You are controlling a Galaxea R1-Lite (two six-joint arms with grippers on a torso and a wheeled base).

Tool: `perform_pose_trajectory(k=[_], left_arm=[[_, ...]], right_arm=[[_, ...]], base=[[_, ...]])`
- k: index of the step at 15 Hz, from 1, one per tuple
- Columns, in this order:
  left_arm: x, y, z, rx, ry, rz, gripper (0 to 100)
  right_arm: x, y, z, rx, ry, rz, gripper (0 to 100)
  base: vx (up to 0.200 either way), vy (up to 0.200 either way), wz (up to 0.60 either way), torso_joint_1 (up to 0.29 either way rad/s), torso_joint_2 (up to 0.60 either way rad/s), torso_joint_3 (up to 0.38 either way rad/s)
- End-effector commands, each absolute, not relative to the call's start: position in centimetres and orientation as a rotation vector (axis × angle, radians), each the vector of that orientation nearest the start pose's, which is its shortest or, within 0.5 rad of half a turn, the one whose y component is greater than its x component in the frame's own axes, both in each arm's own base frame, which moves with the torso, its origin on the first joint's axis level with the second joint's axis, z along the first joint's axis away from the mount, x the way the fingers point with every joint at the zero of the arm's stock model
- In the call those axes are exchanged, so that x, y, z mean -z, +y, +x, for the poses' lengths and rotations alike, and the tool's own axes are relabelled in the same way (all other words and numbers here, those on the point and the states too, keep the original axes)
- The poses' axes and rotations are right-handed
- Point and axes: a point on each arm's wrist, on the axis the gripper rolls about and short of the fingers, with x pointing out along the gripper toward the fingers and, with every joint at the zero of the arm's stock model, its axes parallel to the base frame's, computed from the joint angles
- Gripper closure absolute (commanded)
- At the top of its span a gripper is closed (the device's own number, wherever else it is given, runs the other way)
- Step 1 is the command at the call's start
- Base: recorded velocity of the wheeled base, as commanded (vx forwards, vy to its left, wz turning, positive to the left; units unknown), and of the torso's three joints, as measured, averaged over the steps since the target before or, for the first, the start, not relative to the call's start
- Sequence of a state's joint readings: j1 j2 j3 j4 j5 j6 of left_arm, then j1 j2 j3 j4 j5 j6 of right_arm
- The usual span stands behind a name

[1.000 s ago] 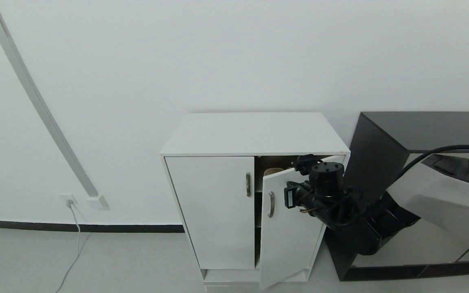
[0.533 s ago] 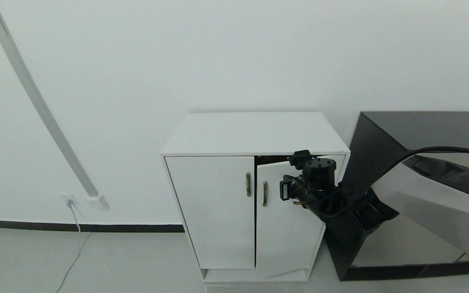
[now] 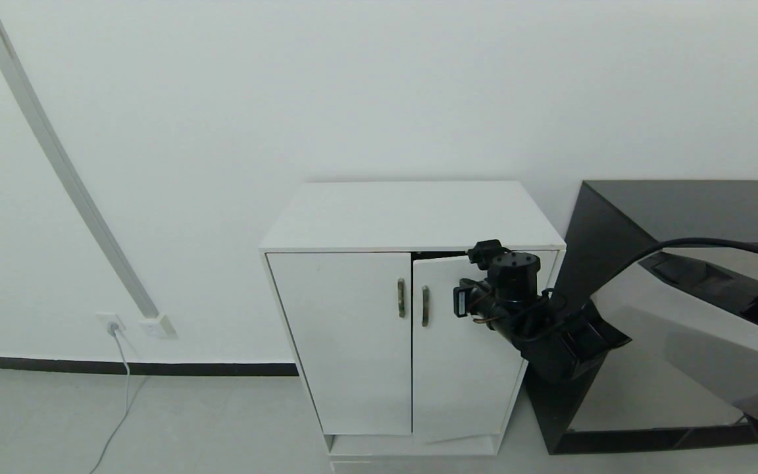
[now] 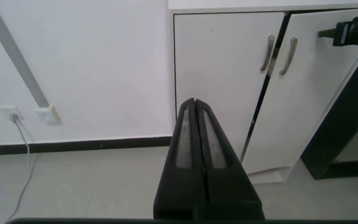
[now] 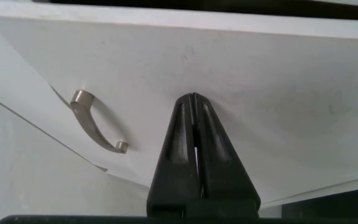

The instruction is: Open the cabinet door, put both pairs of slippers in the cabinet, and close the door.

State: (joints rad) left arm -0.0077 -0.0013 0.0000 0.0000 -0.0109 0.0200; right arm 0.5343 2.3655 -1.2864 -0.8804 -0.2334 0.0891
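Cabinet (image 3: 412, 217) on floor, back to wall, black unit (image 3: 616, 217) just beside it on the R. L door (image 3: 346, 342) flush. R door (image 3: 464, 368) a crack off shut: dark slit along top edge, lower edge angled out a little.

R gripper (image 5: 194, 98) with fingers pressed together, nothing held, tips on or just off the door face, on the hinge side of R handle (image 5: 98, 127); contact hard to confirm. L gripper (image 4: 195, 102) well apart from cabinet, fingers together, empty.

Handling, as a guess:
- Stiff flat panel, light, free on hinges. Smooth painted face, so prob. slippery under a sideways push.
- Best pushed square-on, nearer the free edge by the handle for leverage. More force needed close to the hinge.
- If reopening: hook or pinch the bar handle. Metal, rigid, arched clear of the face w/ room behind for a finger.
- Last bit of travel likely wanting a steady press. Risk of bounce-back if rapped.
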Motion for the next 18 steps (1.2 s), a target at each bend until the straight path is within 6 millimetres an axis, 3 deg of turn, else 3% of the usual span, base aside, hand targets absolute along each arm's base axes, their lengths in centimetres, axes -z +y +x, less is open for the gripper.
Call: perform_pose_trajectory(k=[1, 18], left_arm=[[-7.5, 0.0, -2.3, 0.018, 0.0, 0.02, 100], [-7.5, 0.0, -2.3, 0.02, 0.0, 0.008, 100]], right_arm=[[-7.0, 23.1, 40.6, -0.287, 0.192, 0.016, 100], [-7.0, 22.4, 41.7, -0.263, 0.183, 0.022, 100]], base=[[0.0, 0.0, 0.0, 0.0, 0.0, 0.0], [0.0, 0.0, 0.0, 0.0, 0.0, 0.0]])
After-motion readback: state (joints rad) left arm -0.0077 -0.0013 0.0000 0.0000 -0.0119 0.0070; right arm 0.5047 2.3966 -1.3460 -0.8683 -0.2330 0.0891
